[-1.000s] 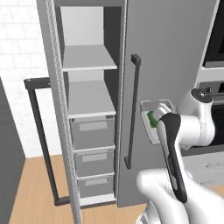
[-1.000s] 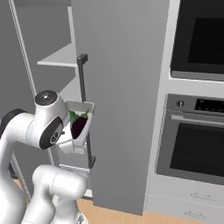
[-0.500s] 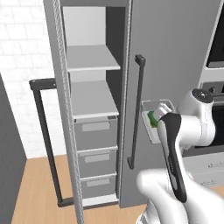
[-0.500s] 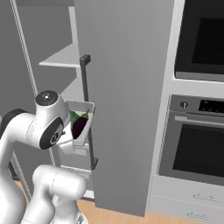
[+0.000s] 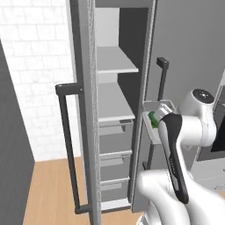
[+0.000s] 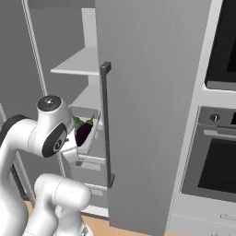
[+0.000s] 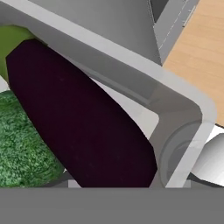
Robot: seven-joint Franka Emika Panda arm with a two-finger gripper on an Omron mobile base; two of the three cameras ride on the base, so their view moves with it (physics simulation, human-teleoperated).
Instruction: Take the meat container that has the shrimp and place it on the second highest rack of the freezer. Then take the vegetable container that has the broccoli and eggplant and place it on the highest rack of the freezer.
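The vegetable container (image 5: 157, 110) is a pale grey tray held tilted in the air at my wrist. In it lie the green broccoli (image 6: 77, 122) and the dark purple eggplant (image 6: 84, 134). My gripper is shut on the tray, its fingers hidden behind the arm. Up close, the eggplant (image 7: 83, 131) lies beside the broccoli (image 7: 22, 153) under the tray's rim (image 7: 131, 61). The freezer (image 5: 115, 88) stands open just left of the tray. Two flat shelves show inside, an upper (image 5: 115, 61) and a lower (image 5: 112, 112), both bare. The meat container with the shrimp is out of view.
The open freezer door (image 5: 85, 110) stands edge-on at the left with its black bar handle (image 5: 66, 145). A closed grey panel with a black handle (image 6: 106, 124) lies right behind the tray. Grey drawers (image 5: 115, 136) sit below the shelves. The oven column (image 6: 216, 161) is at the right.
The whole scene has slid to the right and grown in both base views, so the base has driven. The tray stays at my hand as before.
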